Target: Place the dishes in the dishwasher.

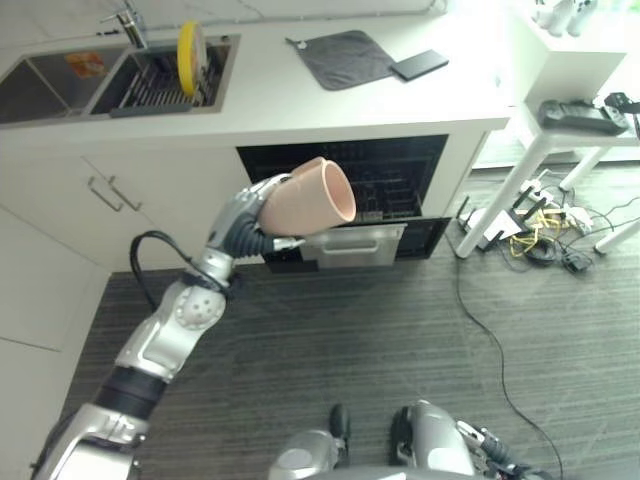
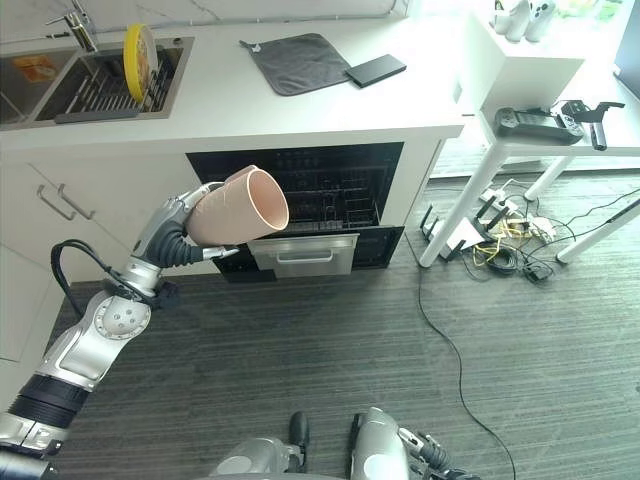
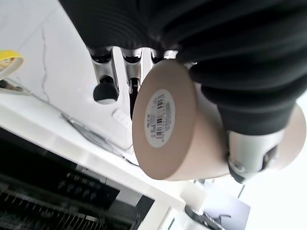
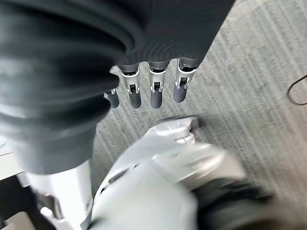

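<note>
Grey striped flooring lies under the right hand (image 4: pixel 144 91), whose fingers hang straight and hold nothing. Higher up, the left hand (image 1: pixel 250 215) has its fingers and thumb curled round a peach cup (image 1: pixel 310 198), tipped sideways before the open dishwasher (image 1: pixel 395 180). Beyond, on the white surface (image 1: pixel 400 100), a yellow plate (image 1: pixel 188 45) stands in the sink rack (image 1: pixel 150 90).

A kitchen: white counter (image 1: pixel 380 105) with sink (image 1: pixel 60 85), cabinets (image 1: pixel 110 200) and open built-in dishwasher (image 1: pixel 380 190).
</note>
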{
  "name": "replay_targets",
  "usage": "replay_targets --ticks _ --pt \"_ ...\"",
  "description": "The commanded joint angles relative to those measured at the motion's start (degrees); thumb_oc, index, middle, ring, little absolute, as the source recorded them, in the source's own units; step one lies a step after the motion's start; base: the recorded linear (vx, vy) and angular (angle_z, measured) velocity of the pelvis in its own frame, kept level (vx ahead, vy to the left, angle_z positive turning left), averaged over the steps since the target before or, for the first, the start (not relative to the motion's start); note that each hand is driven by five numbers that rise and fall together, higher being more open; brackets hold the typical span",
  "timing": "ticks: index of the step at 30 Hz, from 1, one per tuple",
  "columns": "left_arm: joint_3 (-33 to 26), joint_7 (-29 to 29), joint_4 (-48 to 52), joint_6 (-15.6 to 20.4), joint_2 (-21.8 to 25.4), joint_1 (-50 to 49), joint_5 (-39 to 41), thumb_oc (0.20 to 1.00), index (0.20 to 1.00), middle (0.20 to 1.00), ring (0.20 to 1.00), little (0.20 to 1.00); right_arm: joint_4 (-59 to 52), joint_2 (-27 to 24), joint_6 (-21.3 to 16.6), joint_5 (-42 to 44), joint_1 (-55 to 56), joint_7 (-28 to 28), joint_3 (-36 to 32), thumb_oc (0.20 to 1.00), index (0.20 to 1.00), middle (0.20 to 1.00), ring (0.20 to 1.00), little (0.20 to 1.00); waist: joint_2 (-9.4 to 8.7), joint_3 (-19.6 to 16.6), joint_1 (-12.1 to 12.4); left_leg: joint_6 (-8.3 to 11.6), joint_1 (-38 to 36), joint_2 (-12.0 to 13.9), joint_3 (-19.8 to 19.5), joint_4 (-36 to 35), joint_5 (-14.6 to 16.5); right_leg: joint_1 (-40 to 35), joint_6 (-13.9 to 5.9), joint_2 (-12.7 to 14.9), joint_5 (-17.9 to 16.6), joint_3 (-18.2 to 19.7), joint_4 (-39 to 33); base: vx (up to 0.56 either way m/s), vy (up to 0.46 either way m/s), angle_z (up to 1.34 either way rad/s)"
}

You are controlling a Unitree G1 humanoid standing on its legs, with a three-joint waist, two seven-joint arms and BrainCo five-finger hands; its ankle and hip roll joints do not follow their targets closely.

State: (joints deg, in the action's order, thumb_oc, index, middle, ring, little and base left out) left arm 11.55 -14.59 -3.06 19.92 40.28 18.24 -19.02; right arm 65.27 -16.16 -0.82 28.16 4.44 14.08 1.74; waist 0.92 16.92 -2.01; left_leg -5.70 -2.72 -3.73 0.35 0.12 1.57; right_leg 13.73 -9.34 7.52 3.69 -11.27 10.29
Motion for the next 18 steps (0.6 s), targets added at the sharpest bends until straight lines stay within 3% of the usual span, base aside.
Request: replay_targets --ticks 1,3,9,13,15,17,18 --pt "-0.80 -2.77 1.43 1.53 1.01 2.67 3.36 0.200 0.200 0.200 0.200 0.200 2.07 -0.95 -1.01 -0.43 0.45 0.66 0.44 1.000 1.000 1.000 1.000 1.000 0.27 -1.41 -2.02 2.73 -5.31 0.73 4.66 -1.57 7.67 -1.04 -1.98 -0.04 -6.00 0.42 2.63 0.20 -0.126 0.49" --pt "-0.87 -2.35 1.70 1.77 1.00 1.82 3.45 0.200 0.200 0.200 0.200 0.200 2.87 -0.93 -0.83 -0.91 0.62 0.77 -0.06 1.000 1.000 1.000 1.000 1.000 0.12 -2.43 -1.40 2.90 -5.91 0.35 5.27 -1.69 7.84 -3.61 -1.74 0.12 -5.57 -1.91 0.18 0.22 -0.153 0.34" --pt "-0.55 -2.34 3.26 0.98 0.50 0.57 2.74 0.200 0.200 0.200 0.200 0.200 3.43 -0.71 -0.59 0.27 -0.16 -0.14 0.64 1.000 1.000 1.000 1.000 1.000 -0.31 -3.81 -0.68 3.54 -4.09 0.31 6.03 5.86 10.02 -7.35 0.50 -1.47 -1.82 -3.12 -0.09 0.18 -0.147 0.49" --pt "-0.87 -2.62 4.41 0.20 0.26 0.61 3.49 0.200 0.200 0.200 0.200 0.200 2.47 -1.66 -0.12 1.24 -0.68 -0.65 0.68 1.000 1.000 1.000 1.000 1.000 -1.18 -4.11 -0.69 4.06 -1.07 -0.44 8.18 16.82 14.96 -7.91 2.46 -0.53 -0.20 -4.70 1.13 0.11 -0.075 0.24" --pt "-1.03 -2.20 4.58 0.48 -0.14 1.03 4.26 0.200 0.200 0.200 0.200 0.200 2.83 -2.76 -0.38 2.00 -0.66 -0.75 -0.25 1.000 1.000 1.000 1.000 1.000 -1.33 -4.03 -0.67 5.73 3.96 0.47 10.33 27.64 13.01 -9.70 4.64 -0.50 1.22 -6.07 0.74 0.14 0.000 0.29" --pt "-1.24 -1.73 4.12 1.30 -0.36 1.47 4.69 0.200 0.200 0.200 0.200 0.200 3.92 -3.41 -0.84 2.27 -0.72 -0.41 -1.64 1.000 1.000 1.000 1.000 1.000 -0.76 -3.97 -0.72 6.26 5.72 3.22 11.00 25.78 10.68 -10.97 5.55 -1.05 2.12 -6.59 0.14 0.18 0.155 0.34" --pt "-1.12 -2.60 4.03 1.52 -0.58 1.07 4.47 0.200 0.200 0.200 0.200 0.200 4.53 -3.77 -0.91 1.84 -1.15 -0.47 -2.19 1.000 1.000 1.000 1.000 1.000 -0.02 -3.91 -0.82 7.37 4.29 6.08 10.90 19.97 7.61 -11.90 5.65 -1.67 2.76 -6.12 -0.33 0.17 0.262 0.30"
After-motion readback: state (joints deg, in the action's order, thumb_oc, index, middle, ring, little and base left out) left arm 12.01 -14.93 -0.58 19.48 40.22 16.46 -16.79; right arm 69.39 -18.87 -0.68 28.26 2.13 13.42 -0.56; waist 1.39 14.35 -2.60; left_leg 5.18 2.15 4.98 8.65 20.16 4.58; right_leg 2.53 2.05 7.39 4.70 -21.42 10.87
